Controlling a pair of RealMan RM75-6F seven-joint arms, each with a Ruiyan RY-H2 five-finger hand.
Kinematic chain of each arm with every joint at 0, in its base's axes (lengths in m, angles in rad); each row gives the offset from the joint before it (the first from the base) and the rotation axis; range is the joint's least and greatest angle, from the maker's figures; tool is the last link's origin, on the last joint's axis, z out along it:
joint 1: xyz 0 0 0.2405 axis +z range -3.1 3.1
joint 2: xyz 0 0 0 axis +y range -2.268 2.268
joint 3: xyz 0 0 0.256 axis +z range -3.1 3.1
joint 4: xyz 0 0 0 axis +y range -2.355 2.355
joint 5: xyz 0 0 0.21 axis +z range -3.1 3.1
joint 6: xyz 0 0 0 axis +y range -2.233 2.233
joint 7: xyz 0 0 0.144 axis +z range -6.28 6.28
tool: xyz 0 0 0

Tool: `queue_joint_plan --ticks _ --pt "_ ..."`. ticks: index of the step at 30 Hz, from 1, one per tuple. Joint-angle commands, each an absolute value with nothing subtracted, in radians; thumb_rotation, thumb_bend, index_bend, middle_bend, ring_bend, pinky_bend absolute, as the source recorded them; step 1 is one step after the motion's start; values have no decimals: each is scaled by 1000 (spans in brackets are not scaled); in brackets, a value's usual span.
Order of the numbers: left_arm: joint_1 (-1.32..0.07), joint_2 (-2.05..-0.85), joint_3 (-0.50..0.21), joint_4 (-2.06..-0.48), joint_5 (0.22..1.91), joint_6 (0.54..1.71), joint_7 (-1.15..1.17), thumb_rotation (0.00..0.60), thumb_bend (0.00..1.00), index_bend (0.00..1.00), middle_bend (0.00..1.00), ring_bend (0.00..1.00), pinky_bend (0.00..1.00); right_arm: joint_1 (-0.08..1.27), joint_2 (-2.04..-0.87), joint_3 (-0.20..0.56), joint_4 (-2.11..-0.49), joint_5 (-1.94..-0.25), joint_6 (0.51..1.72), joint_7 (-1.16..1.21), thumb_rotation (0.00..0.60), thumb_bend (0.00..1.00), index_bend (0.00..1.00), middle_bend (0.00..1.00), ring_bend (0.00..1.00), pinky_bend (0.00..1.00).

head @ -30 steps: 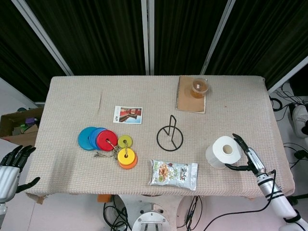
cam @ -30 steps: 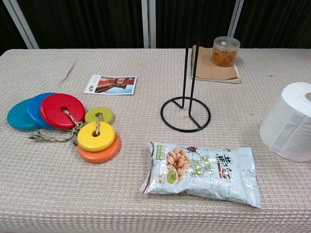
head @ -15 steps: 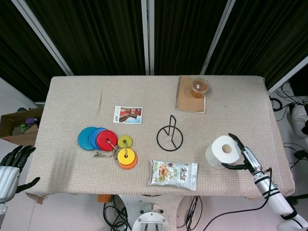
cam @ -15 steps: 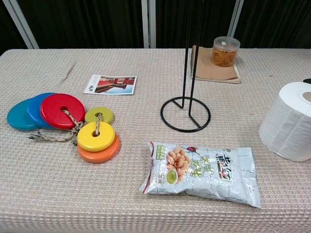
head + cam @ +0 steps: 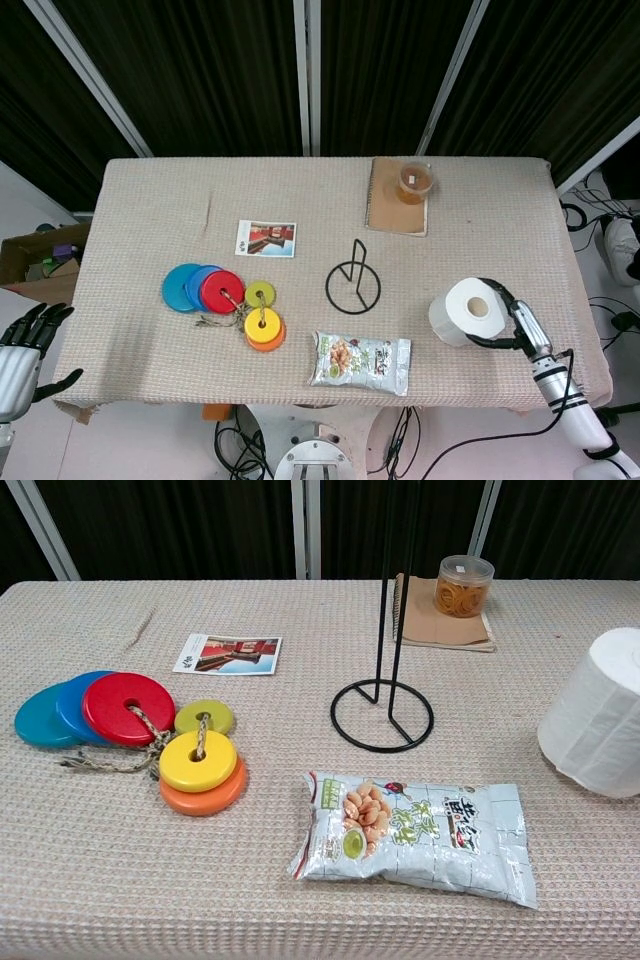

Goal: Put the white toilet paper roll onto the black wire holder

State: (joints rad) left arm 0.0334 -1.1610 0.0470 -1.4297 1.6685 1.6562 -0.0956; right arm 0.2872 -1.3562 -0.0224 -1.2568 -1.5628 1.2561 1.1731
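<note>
The white toilet paper roll is near the table's right front edge, tipped so its core hole faces up. My right hand wraps it from the right and grips it, fingers curled over the far side and thumb on the near side. The chest view shows the roll at its right edge but not the hand. The black wire holder stands upright mid-table, left of the roll and apart from it. My left hand hangs off the table's left front corner, fingers spread, holding nothing.
A snack bag lies in front of the holder, between it and the table edge. Coloured discs on a cord sit to the left, with a photo card behind them. A notebook with a small jar on it lies at the back.
My right hand's fingers have closed around the roll. The roll has shifted slightly right and up in the chest view. The left hand has not moved.
</note>
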Motion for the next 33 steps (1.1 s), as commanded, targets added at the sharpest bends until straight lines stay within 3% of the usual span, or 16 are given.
queue_joint_plan --ticks 1,5,10,20,33 --pt "33 -1161 47 -1430 1669 1655 -95 600 60 141 147 101 209 265 -1308 40 -1335 -1567 1380 1177 600 146 475 522 472 519" --pt "33 -1162 48 -1430 1669 1654 -96 600 59 141 149 101 209 272 -1236 119 -1472 -1573 1477 1154 600 134 476 522 472 519" --pt "32 -1162 47 -1429 1669 1655 -97 600 60 141 150 101 209 303 -1153 200 -1642 -1567 1505 1088 600 122 476 522 472 519" --pt "27 -1154 44 -1443 1668 1649 -88 600 59 141 150 101 209 440 -1085 311 -1914 -1497 1356 892 600 121 476 522 472 519" --pt "25 -1154 43 -1438 1660 1642 -95 600 59 141 150 101 209 563 -1121 351 -2019 -1325 1174 669 600 118 479 521 469 518"
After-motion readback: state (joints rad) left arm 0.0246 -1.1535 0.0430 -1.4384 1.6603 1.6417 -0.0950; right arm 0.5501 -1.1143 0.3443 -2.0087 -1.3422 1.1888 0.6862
